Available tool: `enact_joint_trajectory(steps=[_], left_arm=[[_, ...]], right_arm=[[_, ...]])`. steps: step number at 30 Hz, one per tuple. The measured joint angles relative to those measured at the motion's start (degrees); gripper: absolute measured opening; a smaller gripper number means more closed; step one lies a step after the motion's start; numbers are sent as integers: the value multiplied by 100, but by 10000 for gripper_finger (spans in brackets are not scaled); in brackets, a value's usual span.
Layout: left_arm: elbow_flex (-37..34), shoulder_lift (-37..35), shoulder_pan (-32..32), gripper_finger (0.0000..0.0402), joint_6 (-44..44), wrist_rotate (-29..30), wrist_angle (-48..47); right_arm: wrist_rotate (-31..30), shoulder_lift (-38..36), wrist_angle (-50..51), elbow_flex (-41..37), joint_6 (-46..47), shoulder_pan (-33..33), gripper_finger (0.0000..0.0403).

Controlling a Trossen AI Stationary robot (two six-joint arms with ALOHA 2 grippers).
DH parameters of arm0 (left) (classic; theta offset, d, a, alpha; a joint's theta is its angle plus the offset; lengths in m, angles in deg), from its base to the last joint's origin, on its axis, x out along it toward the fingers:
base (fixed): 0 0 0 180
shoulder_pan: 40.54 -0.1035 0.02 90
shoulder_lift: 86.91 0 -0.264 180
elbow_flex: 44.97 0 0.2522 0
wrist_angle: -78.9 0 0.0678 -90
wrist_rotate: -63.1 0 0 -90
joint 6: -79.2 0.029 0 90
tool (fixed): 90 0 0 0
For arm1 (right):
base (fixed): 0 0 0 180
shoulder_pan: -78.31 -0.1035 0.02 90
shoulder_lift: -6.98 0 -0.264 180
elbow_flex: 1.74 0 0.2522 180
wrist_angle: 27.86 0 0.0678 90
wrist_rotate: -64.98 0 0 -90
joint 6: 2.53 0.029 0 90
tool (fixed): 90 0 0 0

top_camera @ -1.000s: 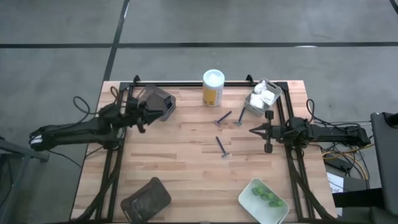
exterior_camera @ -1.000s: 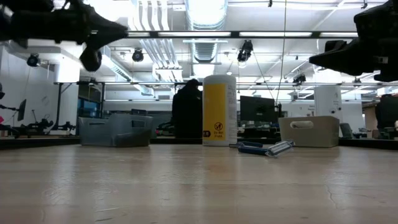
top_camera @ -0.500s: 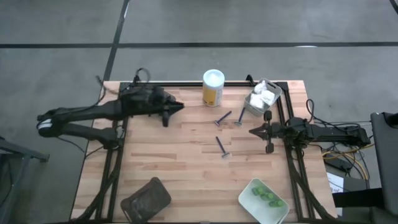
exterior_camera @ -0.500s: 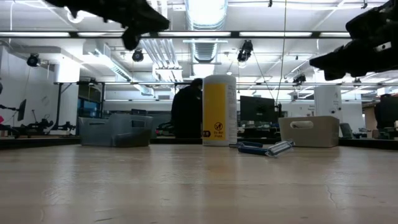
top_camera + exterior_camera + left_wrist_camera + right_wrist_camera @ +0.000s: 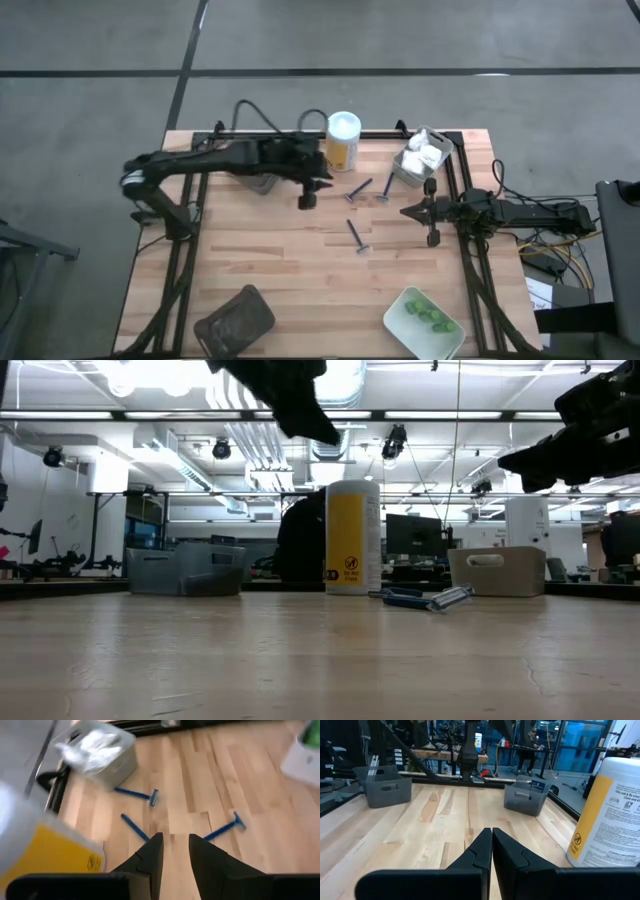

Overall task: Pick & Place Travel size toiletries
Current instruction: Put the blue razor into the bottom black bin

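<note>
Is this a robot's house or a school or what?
It looks like a robot lab or workshop. Long ceiling lights and pipes run overhead, computer screens and other workbenches stand behind, and two robot arms work at a wooden table.

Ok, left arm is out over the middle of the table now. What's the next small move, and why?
Probably ease the left gripper down toward the nearest razor and line its fingers across the handle. The jaws are slightly parted and hold nothing, and three razors lie loose just ahead. The right gripper waits shut at the right edge.
</note>
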Motion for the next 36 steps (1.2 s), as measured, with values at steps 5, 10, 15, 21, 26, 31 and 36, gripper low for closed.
enact_joint_trajectory(steps=[5,10,15,21,26,31,36], left_arm=[[648,768,216,99,1106,-1,-238],[940,1418,405,104,2027,29,-242],[984,1876,584,113,2507,84,-214],[977,2331,760,117,2966,92,98],[967,2581,847,117,2594,93,122],[962,2760,876,117,2685,93,149],[957,3036,872,117,2872,94,305]], right_arm=[[0,15,3,-2,11,0,8],[0,15,2,-2,-1,0,8],[0,15,2,-2,7,0,8],[-2,15,7,-2,9,0,8],[0,15,17,-2,7,1,8],[-2,24,20,-2,7,2,8],[0,26,22,-2,9,0,8]])
